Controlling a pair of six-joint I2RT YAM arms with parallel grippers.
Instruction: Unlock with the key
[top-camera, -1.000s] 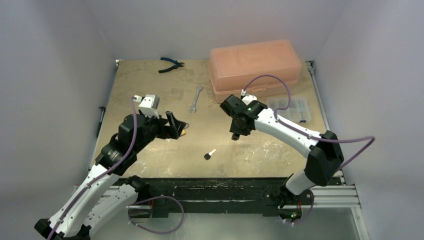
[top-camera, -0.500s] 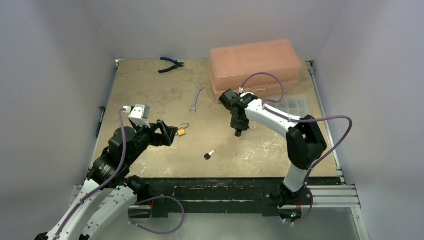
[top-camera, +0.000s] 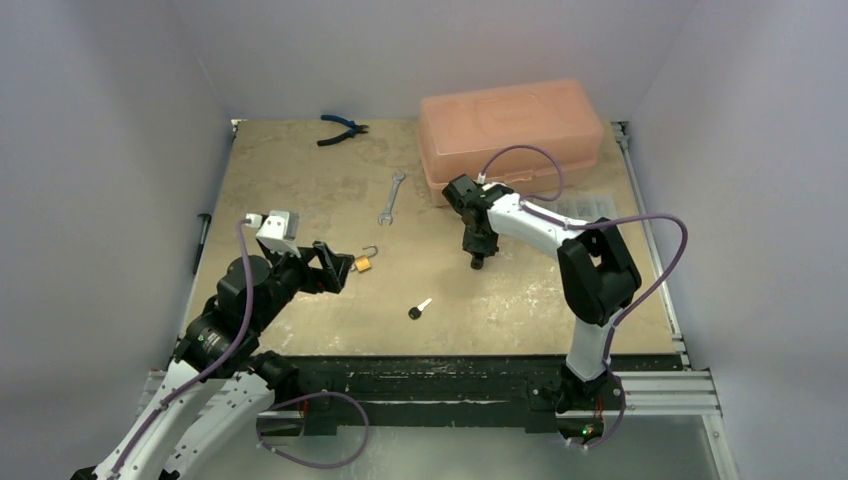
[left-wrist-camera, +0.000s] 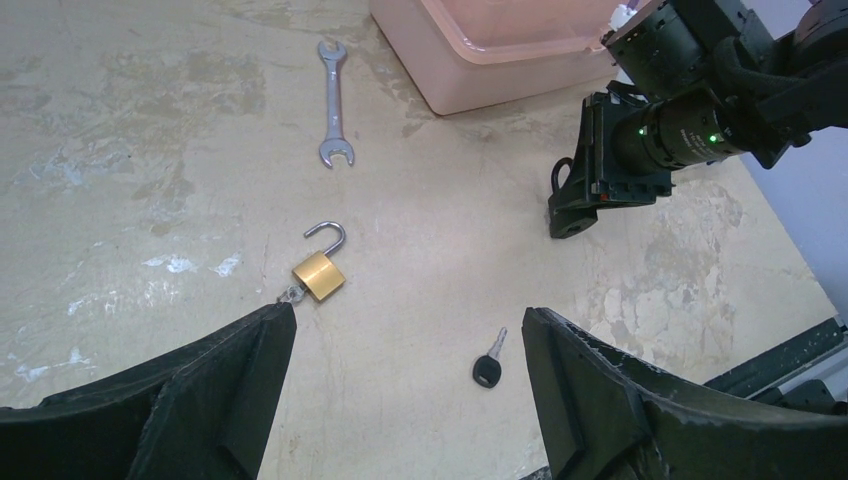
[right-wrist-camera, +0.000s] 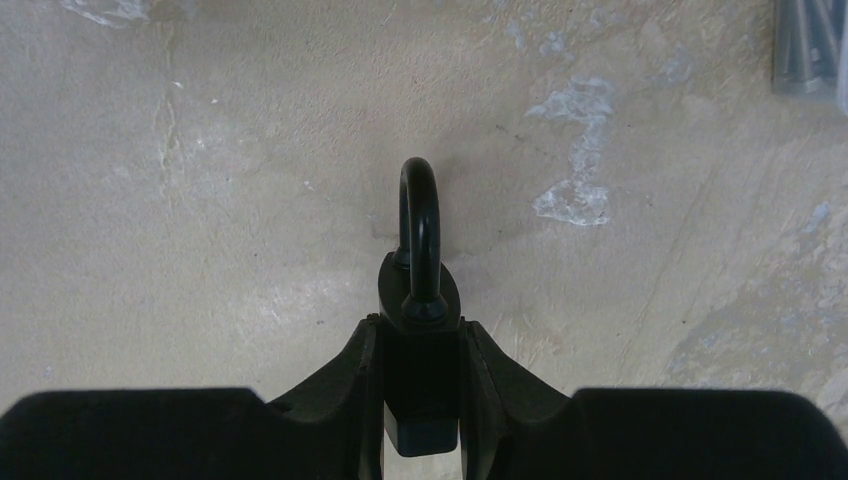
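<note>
So here's my setup. My right gripper (right-wrist-camera: 418, 335) is clamped narrow on a black padlock (right-wrist-camera: 420, 400), one finger on each flat side of the body. The shackle sticks out sideways from my fingertips, toward the back of the table. I can't tell whether it's touching the surface or just above it. I'd say I'm holding it this way so the body can't twist while the key goes in. The keyhole end sticks out clear of my fingers, toward the front of the table.

My left gripper (left-wrist-camera: 405, 318) is spread wide with nothing in it, hanging over the table. The key (left-wrist-camera: 488, 362) lies flat just under it, nearer its right finger, and nobody has hold of it. A brass padlock (left-wrist-camera: 319, 275) sits by its left fingertip with the shackle already swung open, so that one looks done.

Farther ahead of the left gripper are a wrench (left-wrist-camera: 331, 100) and a pink box (left-wrist-camera: 500, 50), neither of them in play.

My guess is wide jaws over a loose key means picking it up comes next. It's thin and flat, so it could easily skid.
</note>
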